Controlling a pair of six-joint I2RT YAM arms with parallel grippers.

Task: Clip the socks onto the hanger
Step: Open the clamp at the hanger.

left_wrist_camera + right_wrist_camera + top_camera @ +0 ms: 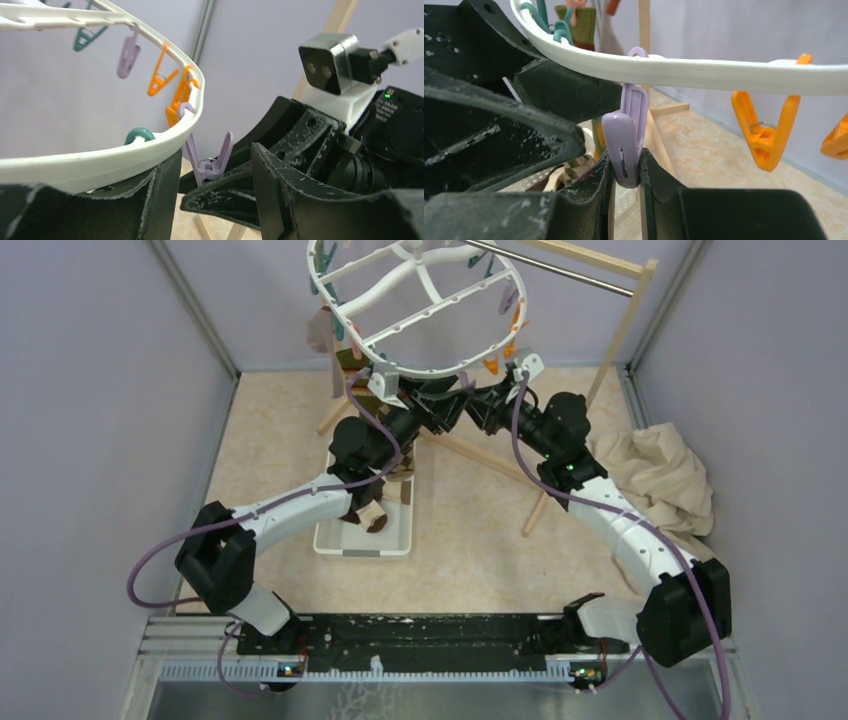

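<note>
Your right end effector (626,172) pinches a purple peg (625,125) under the hanger (704,72) rim. The left end effector (215,200) gapes beside it, empty. The socks (378,512) lie in the tray (345,540) below. Squeeze firmly and feed one in.

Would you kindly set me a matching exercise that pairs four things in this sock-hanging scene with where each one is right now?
Things:
1. purple peg
2. beige cloth
3. white tray
4. orange peg

Places:
A. on the table, under the left arm
B. hanging free from the rim of the hanger
C. pinched in the right gripper
D. heaped at the table's right side

Pairs: 1-C; 2-D; 3-A; 4-B
</note>
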